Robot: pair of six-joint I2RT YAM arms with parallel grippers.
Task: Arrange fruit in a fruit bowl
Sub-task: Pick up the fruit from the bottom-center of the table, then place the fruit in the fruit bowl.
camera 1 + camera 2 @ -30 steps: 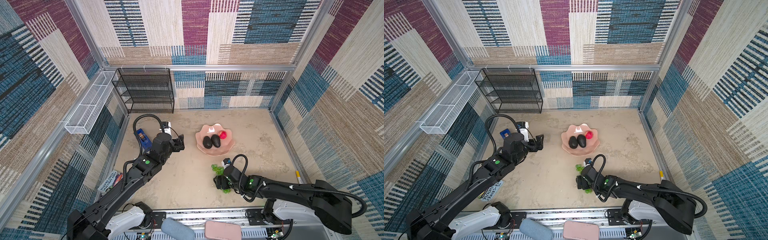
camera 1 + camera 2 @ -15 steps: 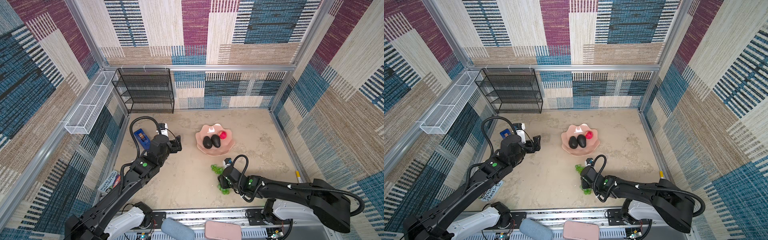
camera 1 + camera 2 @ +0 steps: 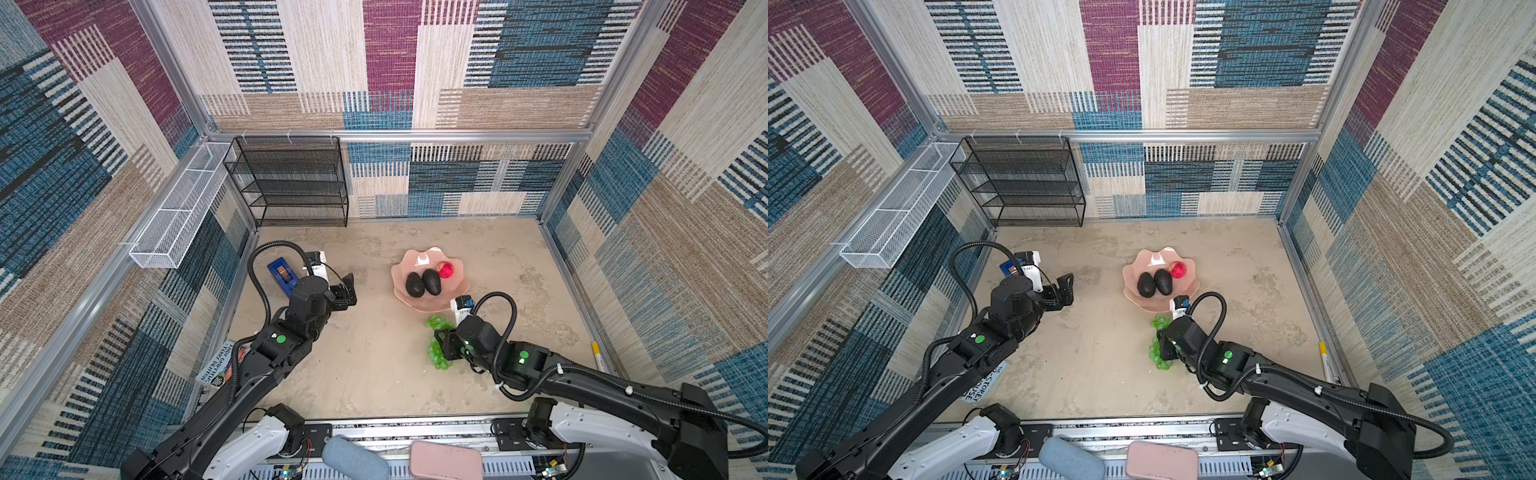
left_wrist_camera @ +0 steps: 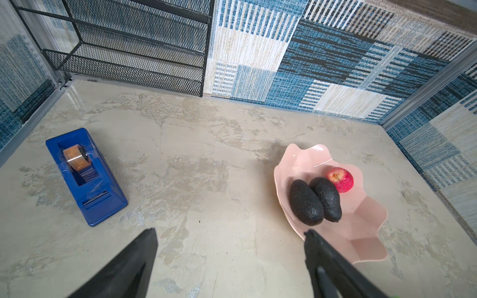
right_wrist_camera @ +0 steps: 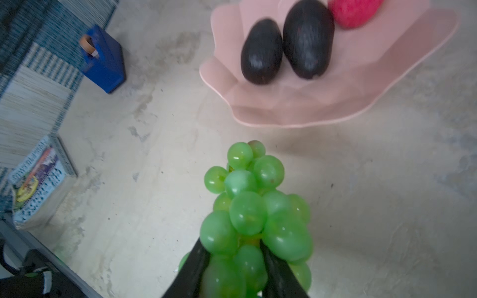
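right pincer (image 5: pixel 232 245) clamped on grapes (image 5: pixel 247 211) near fruit bowl (image 5: pixel 296 113); left pincer (image 4: pixel 230 231) agape.

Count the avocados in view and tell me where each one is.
2. Both lie side by side in the fruit bowl: one avocado on the tape dispenser's side, the second avocado next to the apple. No other shows anywhere.

I found both avocados (image 3: pixel 415 285) side by side in the fruit bowl (image 3: pixel 456 287), apple (image 3: pixel 445 269) behind them, grapes (image 3: pixel 436 354) before the bowl.
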